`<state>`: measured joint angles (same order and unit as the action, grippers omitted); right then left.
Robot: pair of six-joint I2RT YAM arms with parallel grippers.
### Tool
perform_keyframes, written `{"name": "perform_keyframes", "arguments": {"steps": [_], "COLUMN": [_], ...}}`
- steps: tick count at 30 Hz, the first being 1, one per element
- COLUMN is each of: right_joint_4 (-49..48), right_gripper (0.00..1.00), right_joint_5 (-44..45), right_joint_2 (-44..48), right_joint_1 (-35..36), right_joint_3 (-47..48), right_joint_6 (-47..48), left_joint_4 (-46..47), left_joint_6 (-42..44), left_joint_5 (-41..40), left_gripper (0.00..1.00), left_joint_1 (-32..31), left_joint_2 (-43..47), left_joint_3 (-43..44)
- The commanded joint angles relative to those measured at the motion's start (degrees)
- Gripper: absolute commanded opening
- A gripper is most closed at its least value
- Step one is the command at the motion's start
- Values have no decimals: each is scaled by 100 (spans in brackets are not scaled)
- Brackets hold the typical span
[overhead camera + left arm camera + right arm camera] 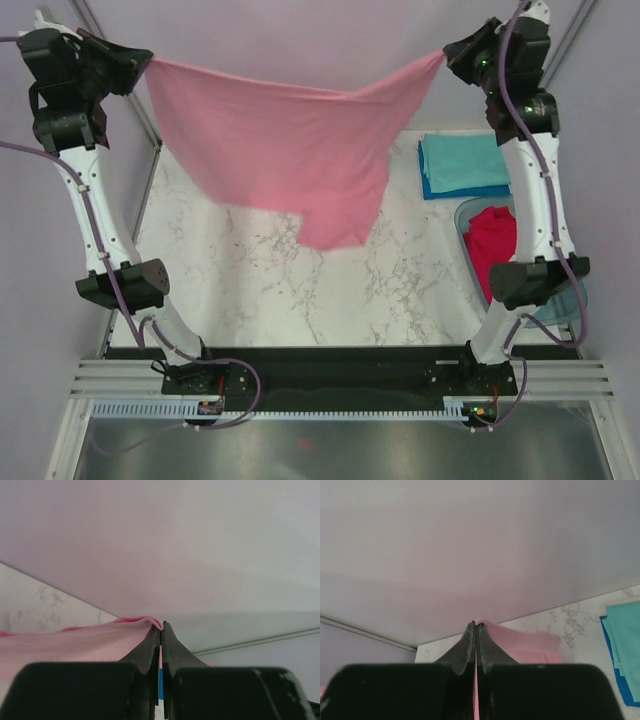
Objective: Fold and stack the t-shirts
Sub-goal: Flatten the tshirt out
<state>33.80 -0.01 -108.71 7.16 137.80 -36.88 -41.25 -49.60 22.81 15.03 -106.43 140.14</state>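
A light pink t-shirt (290,160) hangs stretched in the air between my two grippers above the far part of the marble table (250,290). My left gripper (148,62) is shut on its left corner; the cloth shows in the left wrist view (80,642) at the closed tips (161,626). My right gripper (446,57) is shut on its right corner, with cloth (530,645) beside the closed tips (476,625). A folded teal t-shirt (462,162) lies on a folded blue one (432,188) at the right. A crimson red t-shirt (492,245) lies in the tub.
A clear bluish plastic tub (560,305) stands at the table's right edge, partly under my right arm. A metal frame rail (150,130) runs along the left side. The purple backdrop wall (300,30) is just behind the held shirt.
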Motion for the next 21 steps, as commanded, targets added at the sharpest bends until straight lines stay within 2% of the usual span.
{"name": "perform_keyframes", "arguments": {"steps": [1,5,6,8,9,11,12,13,14,18,21], "right_joint_4": [-1174,-1113,-912,-657,-542,-532,-593,-603,-594,-104,318], "right_gripper": [0,0,0,0,0,0,0,0,0,0,0], "right_joint_5": [-51,-403,-438,-666,-754,-1034,-1132,-1220,-1316,-1116,-1001], "right_joint_2": [1447,2237,2353,2747,2923,3554,3793,4013,4476,5648,6281], "right_joint_1": [-74,-74,-83,-83,-74,-74,-74,-74,-74,-66,-74], "right_joint_3": [-707,-1342,-1474,-1974,-2228,-3334,-3756,-4622,-5083,-7384,-8109], "right_joint_6": [-161,-48,-21,-47,-82,-222,-388,-459,-521,-610,-531], "left_joint_4": [583,741,768,829,856,865,873,874,874,979,970], "left_joint_6": [-306,91,187,293,320,477,522,539,557,355,102], "left_joint_5": [550,409,409,287,181,-197,-285,-407,-470,-802,-1609], "left_gripper": [2,2,2,2,2,2,2,2,2,2,2], "left_joint_1": [167,220,220,220,211,255,281,290,299,290,308], "left_joint_2": [1077,2026,2247,2843,3047,3399,3679,3821,3936,4489,4780], "left_joint_3": [-166,-1574,-2273,-3041,-3854,-4597,-5279,-5599,-5916,-7829,-8858]}}
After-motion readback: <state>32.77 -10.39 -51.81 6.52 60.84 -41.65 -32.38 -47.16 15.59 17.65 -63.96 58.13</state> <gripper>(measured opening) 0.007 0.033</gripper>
